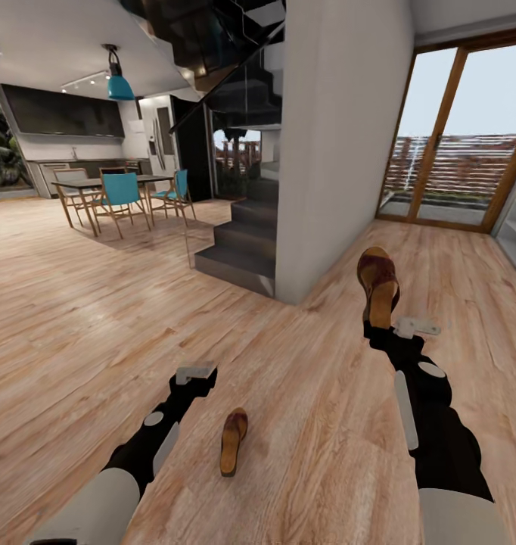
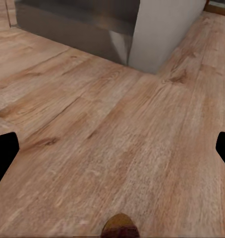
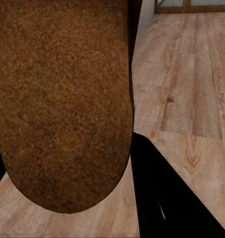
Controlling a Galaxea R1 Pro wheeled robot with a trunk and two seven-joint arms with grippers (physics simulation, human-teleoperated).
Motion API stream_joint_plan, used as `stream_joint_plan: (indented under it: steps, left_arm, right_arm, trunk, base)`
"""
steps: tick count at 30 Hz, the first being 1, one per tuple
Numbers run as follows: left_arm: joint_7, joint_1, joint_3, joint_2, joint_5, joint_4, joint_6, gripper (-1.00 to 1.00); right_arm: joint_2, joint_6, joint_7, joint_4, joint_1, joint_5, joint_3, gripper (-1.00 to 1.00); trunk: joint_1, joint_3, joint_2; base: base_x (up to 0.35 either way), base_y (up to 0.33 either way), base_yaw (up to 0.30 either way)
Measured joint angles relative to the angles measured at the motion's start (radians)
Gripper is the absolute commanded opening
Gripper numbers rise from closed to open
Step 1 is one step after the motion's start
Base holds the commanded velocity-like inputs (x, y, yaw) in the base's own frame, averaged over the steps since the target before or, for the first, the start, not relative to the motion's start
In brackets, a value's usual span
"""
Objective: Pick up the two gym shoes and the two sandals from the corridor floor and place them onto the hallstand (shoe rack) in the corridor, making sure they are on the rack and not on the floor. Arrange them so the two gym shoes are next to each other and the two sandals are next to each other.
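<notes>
Right fingers [image 1: 380, 322], right of centre in the head view, clamped on one brown sandal [image 1: 377, 281] held upright, sole [image 3: 63, 104] toward the wrist camera. Left fingers [image 2: 112, 153] spread wide and empty over bare corridor floor [image 1: 84, 318], lower left. Second sandal [image 1: 232, 440] flat on the planks at bottom centre, its toe [image 2: 120, 226] edging into the left wrist view. Stairs [image 1: 239, 242] and dining set [image 1: 122, 197] behind. By this showing, nothing racked yet: one sandal lifted, its mate left.

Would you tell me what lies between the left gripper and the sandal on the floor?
Nothing: in the head view, bare corridor floor separates the left gripper from the sandal.
</notes>
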Motion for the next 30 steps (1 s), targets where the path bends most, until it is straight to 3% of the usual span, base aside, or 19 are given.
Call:
stream_joint_plan:
  steps: [7,30]
  left_arm:
    - [0.000,0.000,0.000,0.000,0.000,0.035,-0.053,1.00]
    - [0.000,0.000,0.000,0.002,0.000,0.038,-0.057,1.00]
  right_arm:
    - [-0.002,0.025,0.000,-0.002,0.000,0.000,0.000,-1.00]
    - [-0.003,0.027,0.001,-0.004,0.000,0.000,-0.004,-1.00]
  trunk:
    - [0.003,-0.035,-0.002]
    - [0.013,-0.153,-0.007]
  base:
    - [0.000,0.000,0.147]
    - [0.000,0.000,0.010]
